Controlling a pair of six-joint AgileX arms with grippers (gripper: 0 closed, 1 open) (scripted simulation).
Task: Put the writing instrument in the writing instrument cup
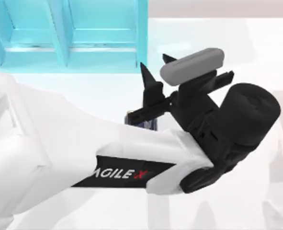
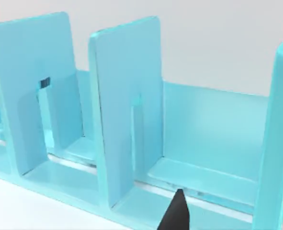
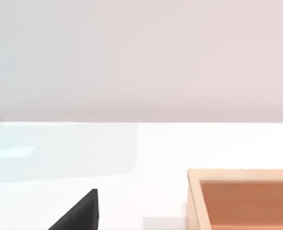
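One cup (image 1: 146, 122) beneath left arm

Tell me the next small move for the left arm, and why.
Probably raise the left gripper a little: its fingers stand open with nothing between them, close to the turquoise shelf, and the arm covers most of the blue cup.

You are looking at a rendered tabletop, like a plain desk in an office, not a real room. The white table (image 1: 218, 38) carries a turquoise shelf (image 2: 127, 110) with upright dividers, as for files. Well apart from the shelf stands a wooden tray (image 3: 242, 196). Behind the shelf the wall is bare.
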